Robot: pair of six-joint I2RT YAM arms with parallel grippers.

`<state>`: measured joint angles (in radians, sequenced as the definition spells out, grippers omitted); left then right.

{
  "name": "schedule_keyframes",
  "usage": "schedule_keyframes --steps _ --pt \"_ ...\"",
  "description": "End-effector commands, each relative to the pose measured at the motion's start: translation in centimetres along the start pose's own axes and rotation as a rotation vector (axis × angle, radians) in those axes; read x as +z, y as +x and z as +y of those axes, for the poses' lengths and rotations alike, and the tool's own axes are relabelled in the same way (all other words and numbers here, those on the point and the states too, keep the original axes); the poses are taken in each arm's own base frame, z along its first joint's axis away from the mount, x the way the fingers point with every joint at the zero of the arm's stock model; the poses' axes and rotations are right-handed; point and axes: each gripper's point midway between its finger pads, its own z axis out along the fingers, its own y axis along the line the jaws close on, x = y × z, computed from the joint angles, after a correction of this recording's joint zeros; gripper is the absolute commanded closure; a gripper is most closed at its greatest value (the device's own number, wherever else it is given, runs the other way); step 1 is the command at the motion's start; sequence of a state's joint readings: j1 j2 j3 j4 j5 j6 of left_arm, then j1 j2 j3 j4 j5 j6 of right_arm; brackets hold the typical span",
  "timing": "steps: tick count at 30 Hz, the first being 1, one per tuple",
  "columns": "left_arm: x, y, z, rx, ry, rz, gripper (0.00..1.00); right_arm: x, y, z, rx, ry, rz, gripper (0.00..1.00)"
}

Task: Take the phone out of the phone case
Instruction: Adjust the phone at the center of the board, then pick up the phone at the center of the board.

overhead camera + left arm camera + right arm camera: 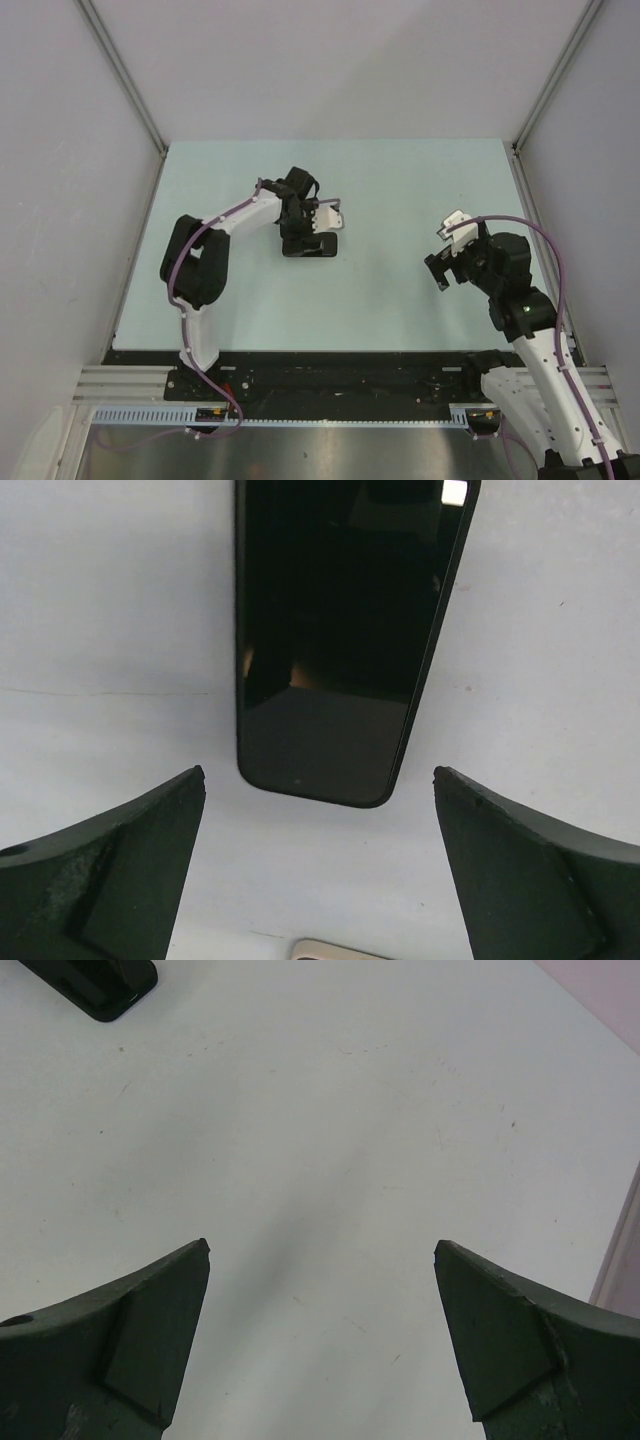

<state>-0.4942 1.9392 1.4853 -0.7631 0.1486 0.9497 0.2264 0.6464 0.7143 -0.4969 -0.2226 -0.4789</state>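
Hovering over the pale table (400,190), your left gripper (319,772) is spread wide and empty, the slim glossy black cased phone (335,650) lying flat straight ahead, long axis pointing away, with the right gripper (445,262) equally spread, well apart.

glossy, mirror-like phone (330,630) on a smooth matt table (100,630) (faintly scuffed).

Overhead and close downward wrist views; phone (335,650) common.
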Motion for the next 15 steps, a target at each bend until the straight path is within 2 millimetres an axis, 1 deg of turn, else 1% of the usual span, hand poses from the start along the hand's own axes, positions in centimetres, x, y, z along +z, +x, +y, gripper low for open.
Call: schedule_keyframes --steps 1,2,3,4,5,9,15 --pt "1.0 1.0 -0.4 0.065 0.084 0.065 0.0 -0.2 -0.7 -0.1 -0.001 0.011 -0.035 0.0" --pt "0.9 0.5 0.0 0.063 0.087 0.05 0.0 -0.2 -0.7 -0.1 -0.001 0.011 -0.036 0.0" --pt "1.3 0.5 -0.3 0.057 0.112 0.053 0.0 -0.2 -0.6 0.0 -0.001 0.011 -0.035 0.0" --pt "1.3 0.5 -0.6 0.05 0.134 0.053 0.0 -0.2 -0.6 0.0 -0.001 0.012 -0.034 0.0" --pt "1.1 0.0 -0.4 0.041 0.133 0.04 0.0 -0.2 -0.6 0.0 -0.002 0.013 -0.036 0.0" --pt "1.5 -0.4 -0.7 0.024 0.162 0.024 0.0 -0.2 -0.4 0.0 -0.004 0.015 -0.037 0.0" --pt "2.4 0.0 -0.5 -0.003 0.172 0.04 0.0 -0.3 -0.5 0.0 -0.003 0.015 -0.043 0.0"
